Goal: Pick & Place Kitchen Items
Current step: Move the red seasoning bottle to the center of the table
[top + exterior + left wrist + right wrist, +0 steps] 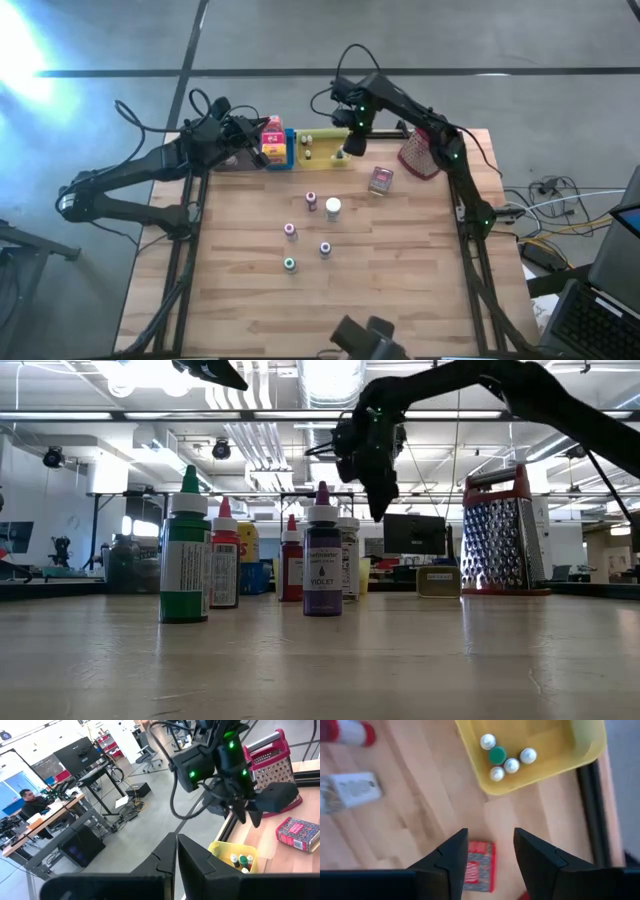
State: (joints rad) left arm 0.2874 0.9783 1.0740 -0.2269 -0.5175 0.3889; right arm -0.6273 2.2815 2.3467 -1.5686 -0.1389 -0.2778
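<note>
The word "VIOLET" is printed on the label of the purple bottle (pixel 322 555), as seen in the low view. Other print is carried by the green bottle (pixel 185 550) and the red box (pixel 298 831), but it cannot be read.

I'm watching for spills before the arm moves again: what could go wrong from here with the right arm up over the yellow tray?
1. The right tool hangs open and empty above the table beside the yellow tray; descending off-line, it could clip the tray's rim.
2. The small bottles in that tray stand bunched together, so a nudge may topple several.
3. The red box lies mostly under the gap between the fingers, close to the left one; closing there might push it away.
</note>
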